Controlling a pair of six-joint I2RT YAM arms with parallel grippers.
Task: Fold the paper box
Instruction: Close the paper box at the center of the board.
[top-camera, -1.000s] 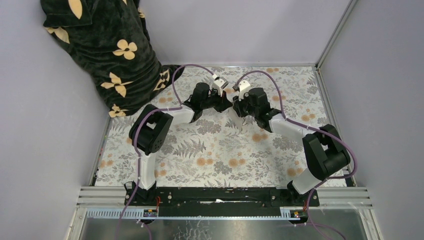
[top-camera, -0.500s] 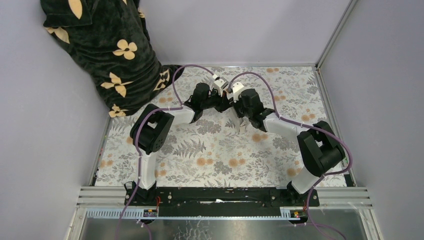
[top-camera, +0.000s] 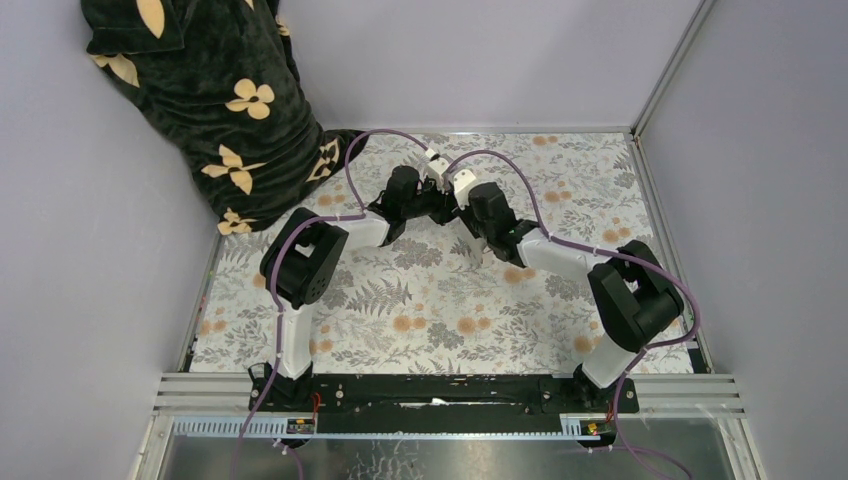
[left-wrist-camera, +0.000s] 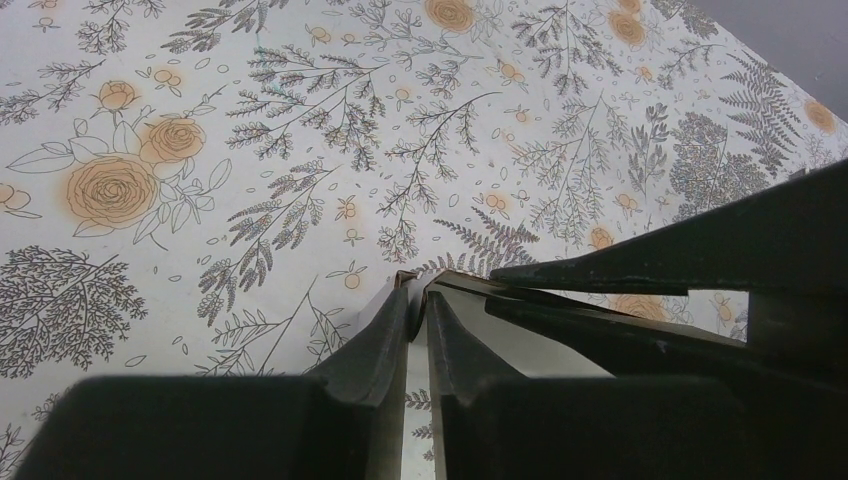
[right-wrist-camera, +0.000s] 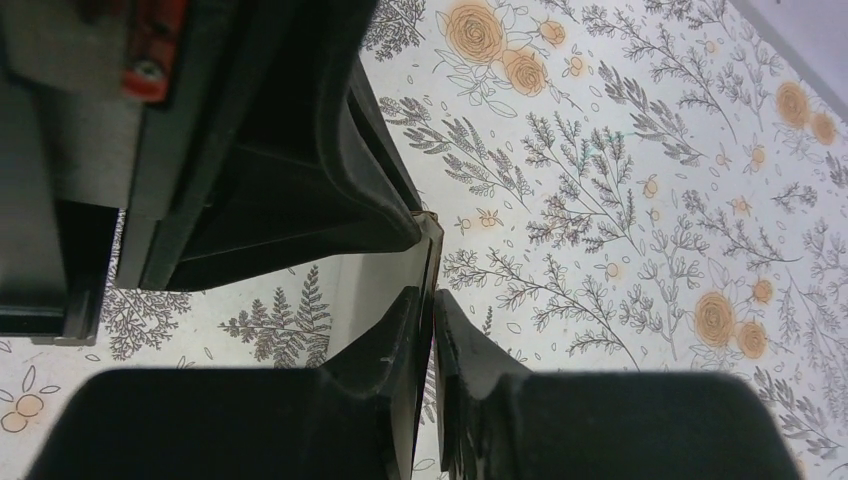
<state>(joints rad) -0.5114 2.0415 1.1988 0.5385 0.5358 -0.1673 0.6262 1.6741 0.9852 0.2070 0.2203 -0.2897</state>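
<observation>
The paper box is a thin white cardboard piece held above the table between my two grippers. In the left wrist view, my left gripper (left-wrist-camera: 415, 290) is shut on one edge of the paper box (left-wrist-camera: 560, 345). The right gripper's dark fingers (left-wrist-camera: 650, 270) reach in from the right onto the same piece. In the right wrist view, my right gripper (right-wrist-camera: 430, 300) is shut on a thin edge of the box (right-wrist-camera: 365, 290), with the left gripper's body (right-wrist-camera: 290, 170) just above it. In the top view, both grippers (top-camera: 458, 208) meet tip to tip at the back middle, and the box is partly hidden under them.
A flowered cloth (top-camera: 420, 300) covers the table. A dark flowered fabric bundle (top-camera: 215, 100) leans in the back left corner. Grey walls and a metal frame rail (top-camera: 655, 90) close in the back and right sides.
The right arm has moved a little and its gripper still meets the left gripper at the box. The left arm has barely moved.
</observation>
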